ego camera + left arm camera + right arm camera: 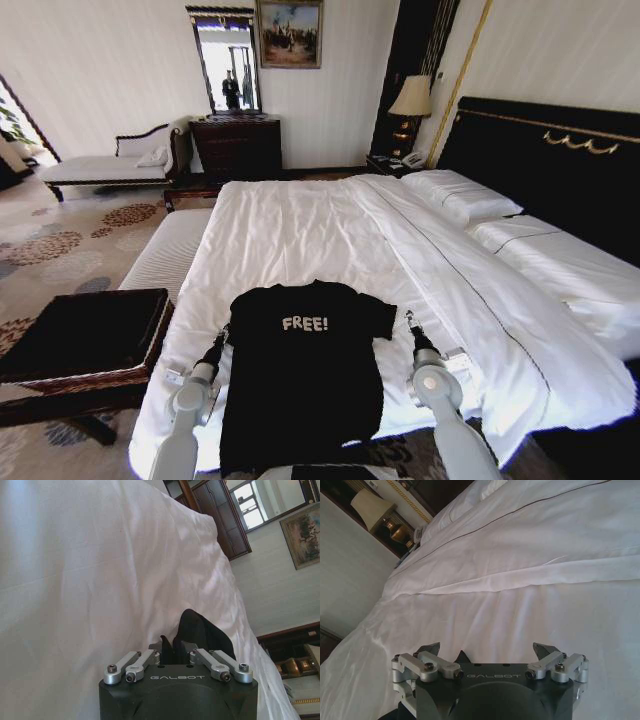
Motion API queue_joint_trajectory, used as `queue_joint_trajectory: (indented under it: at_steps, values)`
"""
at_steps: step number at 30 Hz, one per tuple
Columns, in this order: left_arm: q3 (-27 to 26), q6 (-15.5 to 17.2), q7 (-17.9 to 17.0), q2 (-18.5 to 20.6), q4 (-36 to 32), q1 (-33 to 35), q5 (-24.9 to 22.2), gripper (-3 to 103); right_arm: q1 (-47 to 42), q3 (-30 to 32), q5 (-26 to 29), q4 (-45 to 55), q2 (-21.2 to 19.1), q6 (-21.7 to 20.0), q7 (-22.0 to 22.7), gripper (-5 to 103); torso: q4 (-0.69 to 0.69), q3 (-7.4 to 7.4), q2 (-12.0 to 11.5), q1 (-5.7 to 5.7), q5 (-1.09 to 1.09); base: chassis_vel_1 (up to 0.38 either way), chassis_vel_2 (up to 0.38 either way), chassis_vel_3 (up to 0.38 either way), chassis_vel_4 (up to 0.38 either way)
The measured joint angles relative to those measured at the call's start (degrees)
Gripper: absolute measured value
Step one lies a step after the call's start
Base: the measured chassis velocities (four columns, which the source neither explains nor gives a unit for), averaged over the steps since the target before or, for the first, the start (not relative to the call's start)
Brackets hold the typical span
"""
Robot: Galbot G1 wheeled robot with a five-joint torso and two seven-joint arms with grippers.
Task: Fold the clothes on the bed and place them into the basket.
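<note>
The shirt lies face up at the near edge of the bed, its "FREE!" lettering readable from the head view, collar toward the far side and hem hanging toward the robot, so both sleeves sit within easy reach of the arms. The left gripper is at the shirt's left sleeve; in the left wrist view its fingers are drawn narrow on a raised fold of black cloth, which looks like a pinch taken to pull the tucked sleeve out flat. The right gripper hovers just beside the right sleeve, over bare sheet, and the right wrist view shows its fingers spread wide with nothing between them, probably ready to take that sleeve. The basket stands on a low dark stand at the robot's left, just beside the bed's corner, close enough for a short carry once folding is done; it holds nothing visible yet. The bed is smooth white duvet with a folded-back band, pillows against the black headboard. Behind it are a lamp, a dark dresser under a mirror, a chaise, and patterned carpet.
</note>
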Motion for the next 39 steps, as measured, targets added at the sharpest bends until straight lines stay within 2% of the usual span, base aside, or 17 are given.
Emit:
queue_joint_trajectory:
  at_steps: [3,7,12,23,29,33,34,36,39]
  values:
    - [0.0,0.0,0.0,-0.1,0.0,-0.2,0.3,8,0.0,0.1,0.1,-0.2,-0.1,0.0,-0.1,100,0.00,0.00,0.0,0.00,0.00,0.000,0.000,0.000,0.000]
    - [-0.1,-0.1,-0.1,-0.1,0.0,-0.2,0.4,1,0.1,0.1,0.1,-0.4,-0.1,0.1,-0.1,100,0.00,0.00,0.0,0.00,0.00,0.000,0.000,0.000,0.000]
    - [-1.0,-0.1,-0.1,0.4,-1.0,0.5,0.5,0,0.2,-0.3,0.0,-0.7,0.2,0.1,-0.1,100,0.01,0.00,0.0,0.00,0.00,0.000,0.000,0.000,0.000]
    - [-7.7,-0.3,0.3,5.0,-1.5,-0.8,-0.3,0,0.7,-0.7,0.1,-1.2,0.4,0.2,-0.2,100,-0.01,0.00,0.0,0.00,-0.01,0.000,0.000,0.000,0.000]
    - [-8.0,-0.9,0.6,6.5,1.0,-2.1,-0.3,0,0.8,-0.9,0.1,-1.2,0.4,0.2,-0.2,100,0.01,0.00,0.0,0.00,0.00,0.000,0.000,0.000,0.000]
    - [-7.0,-1.3,0.7,6.1,1.8,-2.7,0.7,-2,0.7,-0.9,0.3,-1.1,0.3,0.2,-0.2,100,0.01,0.00,0.0,0.00,0.00,0.000,0.000,0.000,0.000]
    - [-6.6,-1.3,0.7,5.7,1.9,-2.8,1.2,8,0.6,-0.8,0.3,-0.9,0.3,0.2,-0.2,100,0.01,0.00,0.0,0.00,0.00,0.000,0.000,0.000,0.000]
    - [-6.3,-1.4,0.7,5.2,1.8,-2.7,1.5,8,0.5,-0.7,0.4,-0.8,0.2,0.2,-0.2,100,0.01,0.00,0.0,0.00,0.00,0.000,0.000,0.000,0.000]
    - [-6.0,-1.5,0.3,4.3,0.1,-0.9,2.3,24,0.4,-0.2,0.7,-0.7,0.0,0.2,-0.2,100,0.00,0.00,0.0,0.00,0.00,0.000,0.000,0.000,0.000]
